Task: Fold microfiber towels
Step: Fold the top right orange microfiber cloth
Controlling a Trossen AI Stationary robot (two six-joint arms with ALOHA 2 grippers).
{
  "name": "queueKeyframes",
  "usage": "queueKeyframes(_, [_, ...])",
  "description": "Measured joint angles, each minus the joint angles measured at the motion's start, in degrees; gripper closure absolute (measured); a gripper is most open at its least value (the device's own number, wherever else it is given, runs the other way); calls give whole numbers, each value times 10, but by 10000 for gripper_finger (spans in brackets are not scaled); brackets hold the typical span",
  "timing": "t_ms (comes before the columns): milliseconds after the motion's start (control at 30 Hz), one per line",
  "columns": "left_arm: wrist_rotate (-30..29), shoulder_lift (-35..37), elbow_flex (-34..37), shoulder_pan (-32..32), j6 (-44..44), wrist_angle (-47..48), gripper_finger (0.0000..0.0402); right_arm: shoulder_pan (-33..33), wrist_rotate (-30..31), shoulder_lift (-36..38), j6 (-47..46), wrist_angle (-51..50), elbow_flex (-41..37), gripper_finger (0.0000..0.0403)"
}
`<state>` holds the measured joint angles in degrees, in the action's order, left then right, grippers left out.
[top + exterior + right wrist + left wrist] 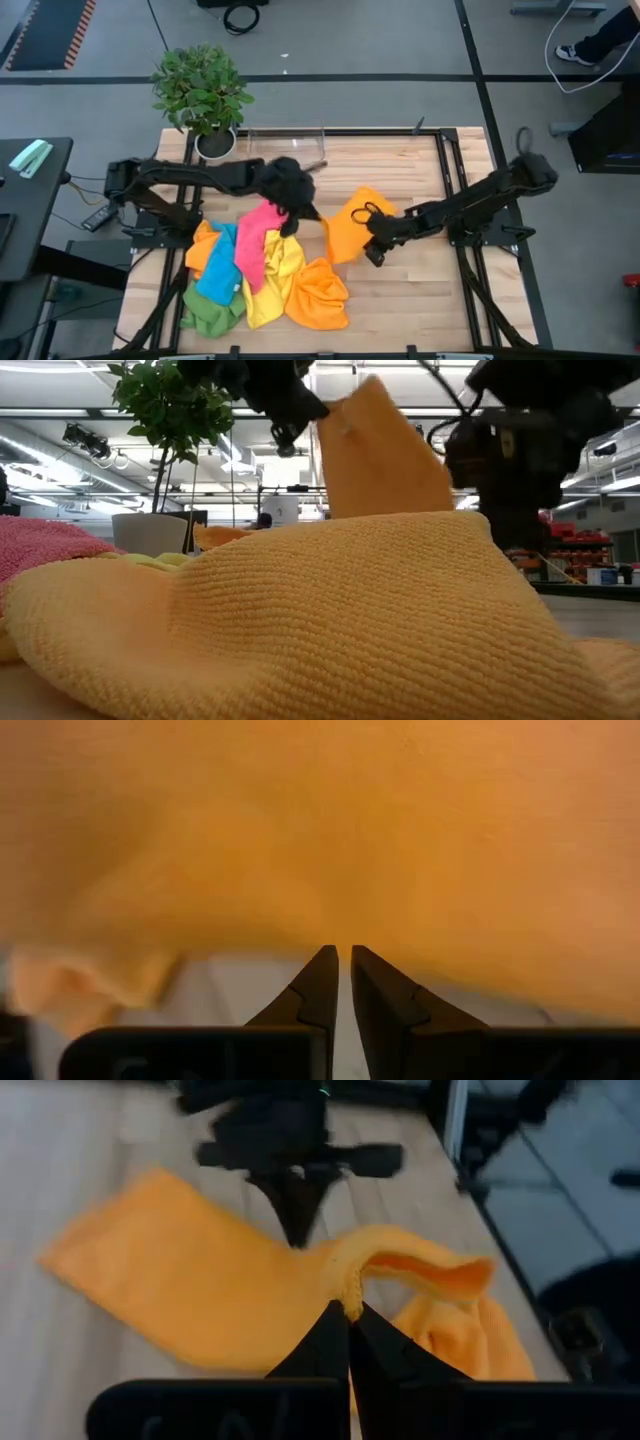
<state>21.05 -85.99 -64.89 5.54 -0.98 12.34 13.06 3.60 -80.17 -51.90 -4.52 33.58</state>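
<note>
Wooden slats of the table [400, 290] carry a heap of bright microfiber towels [262, 275] on the left half in the high view: pink over blue, with yellow, green and orange cloths spread beneath. Beside that pile, near the table's middle, one orange towel [347, 228] is stretched between the two dark arms and partly lifted, its upper edge raised high in the low view. The left gripper [348, 1308], reaching in from the left, has its fingers pressed together on a bunched corner of this orange towel, as the left wrist view shows. The right gripper [372, 228] comes in from the right side at the towel's opposite edge; its fingers stand almost together against the orange cloth, and a pinch on it cannot be confirmed. A potted plant [203, 95] stands at the table's far left corner, with a clear plastic tray [285, 142] just beside it along the far edge.
</note>
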Motion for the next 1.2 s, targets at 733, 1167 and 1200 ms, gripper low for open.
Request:
queueKeyframes(733, [-17, -254, -191, 53, -44, 2, 395, -77, 120, 150, -57, -267, -12, 361])
queueKeyframes(1167, [-22, -476, -447, 83, -39, 166, 397, -39, 126, 232, -95, -297, -12, 361])
queueKeyframes(1200, [-24, -478, -457, 85, -42, 187, 396, -34, 126, 232, -93, -279, -12, 361])
